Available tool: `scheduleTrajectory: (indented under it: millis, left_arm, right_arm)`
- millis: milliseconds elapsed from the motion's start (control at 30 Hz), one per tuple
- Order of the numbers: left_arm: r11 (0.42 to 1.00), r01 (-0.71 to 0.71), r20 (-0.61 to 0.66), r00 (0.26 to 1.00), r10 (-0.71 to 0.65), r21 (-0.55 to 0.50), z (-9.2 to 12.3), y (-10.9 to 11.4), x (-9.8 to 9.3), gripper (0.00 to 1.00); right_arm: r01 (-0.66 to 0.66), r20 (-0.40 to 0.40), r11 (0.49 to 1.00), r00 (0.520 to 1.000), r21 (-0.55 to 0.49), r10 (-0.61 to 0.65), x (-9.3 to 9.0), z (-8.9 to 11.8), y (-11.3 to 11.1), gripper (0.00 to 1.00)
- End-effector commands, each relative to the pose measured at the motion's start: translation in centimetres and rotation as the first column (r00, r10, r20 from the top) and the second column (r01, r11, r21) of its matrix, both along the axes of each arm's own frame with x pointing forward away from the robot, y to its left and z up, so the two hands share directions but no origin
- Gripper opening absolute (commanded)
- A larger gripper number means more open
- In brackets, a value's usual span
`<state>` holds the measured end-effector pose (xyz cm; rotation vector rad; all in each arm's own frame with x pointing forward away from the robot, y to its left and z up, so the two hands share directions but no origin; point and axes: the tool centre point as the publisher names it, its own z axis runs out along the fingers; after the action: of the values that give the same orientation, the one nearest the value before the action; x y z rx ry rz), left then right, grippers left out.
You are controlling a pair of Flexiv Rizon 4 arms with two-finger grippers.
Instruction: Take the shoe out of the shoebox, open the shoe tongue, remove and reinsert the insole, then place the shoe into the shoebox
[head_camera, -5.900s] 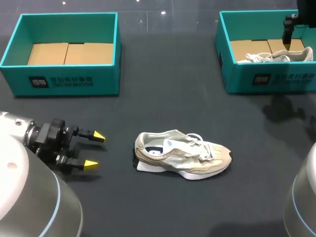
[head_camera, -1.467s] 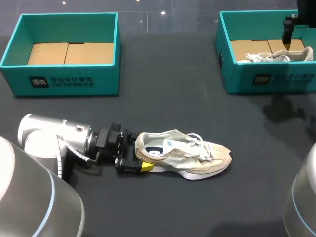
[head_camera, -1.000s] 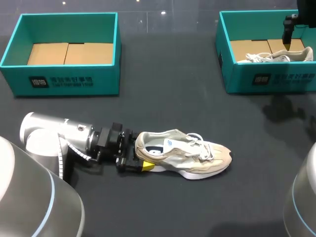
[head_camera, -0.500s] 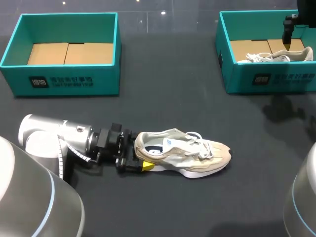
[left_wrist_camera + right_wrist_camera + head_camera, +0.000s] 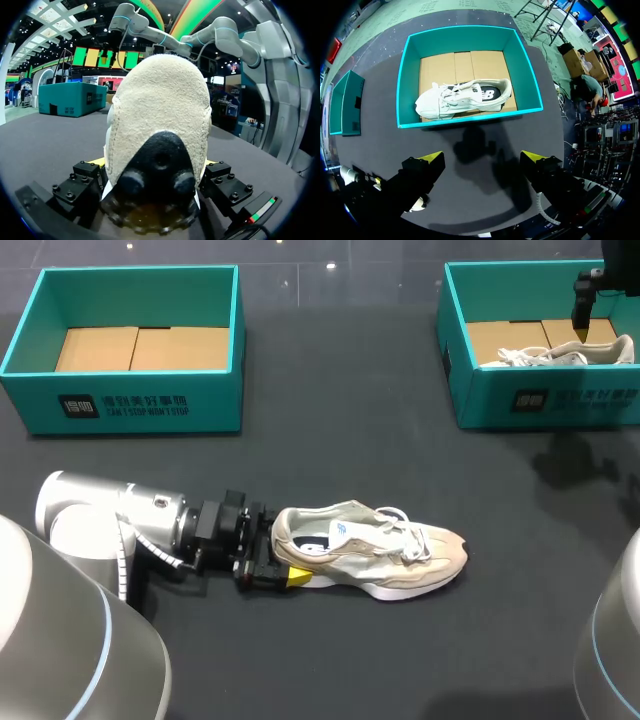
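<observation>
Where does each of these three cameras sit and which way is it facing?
Head view: above and behind the robot, looking down on the table; the left arm shows, left end effector at the heel of the beige shoe.
Left wrist view: low on that wrist, facing the heel held between its fingers.
Right wrist view: high, looking down into the right shoebox with a white shoe; the open right end effector shows.
Shared: head and left wrist both show the beige shoe.

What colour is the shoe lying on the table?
Beige and cream, white underneath. The shoe shows best in the head view.
</observation>
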<state>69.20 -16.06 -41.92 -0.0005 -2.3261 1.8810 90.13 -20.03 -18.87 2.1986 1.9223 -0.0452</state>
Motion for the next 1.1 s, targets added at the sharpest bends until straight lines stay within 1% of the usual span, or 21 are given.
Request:
scheduleTrajectory:
  millis: [33,633,700,733,767,833,967,1100]
  left_arm:
    - [1.0,0.003,-0.002,1.0,-0.003,0.001,-0.1,0.2,0.1,0.0]
    - [1.0,0.003,-0.002,1.0,-0.003,0.001,-0.1,0.2,0.1,0.0]
    - [1.0,0.003,-0.002,1.0,-0.003,0.001,-0.1,0.2,0.1,0.0]
    - [1.0,0.003,-0.002,1.0,-0.003,0.001,-0.1,0.2,0.1,0.0]
    - [1.0,0.003,-0.002,1.0,-0.003,0.001,-0.1,0.2,0.1,0.0]
    - [1.0,0.003,-0.002,1.0,-0.003,0.001,-0.1,0.2,0.1,0.0]
    - [1.0,0.003,-0.002,1.0,-0.003,0.001,-0.1,0.2,0.1,0.0]
    - [1.0,0.003,-0.002,1.0,-0.003,0.001,-0.1,0.2,0.1,0.0]
  right_arm:
    - [0.001,0.001,1.0,1.0,-0.001,-0.001,0.0,0.0,0.0,1.0]
    - [0.001,0.001,1.0,1.0,-0.001,-0.001,0.0,0.0,0.0,1.0]
    - [0.004,-0.002,1.0,1.0,-0.002,-0.005,-0.4,0.4,1.2,1.0]
    - [0.007,-0.012,1.0,1.0,-0.02,-0.007,-0.6,0.6,1.9,1.0]
    - [0.011,-0.029,0.999,1.0,-0.034,-0.012,-0.9,0.7,2.5,1.0]
    - [0.012,-0.032,0.999,0.999,-0.036,-0.013,-1.8,1.1,3.7,1.0]
    - [0.01,-0.041,0.999,0.999,-0.051,-0.012,-3.9,1.8,6.0,1.0]
    - [0.02,-0.048,0.998,0.999,-0.059,-0.023,-6.3,2.1,9.0,1.0]
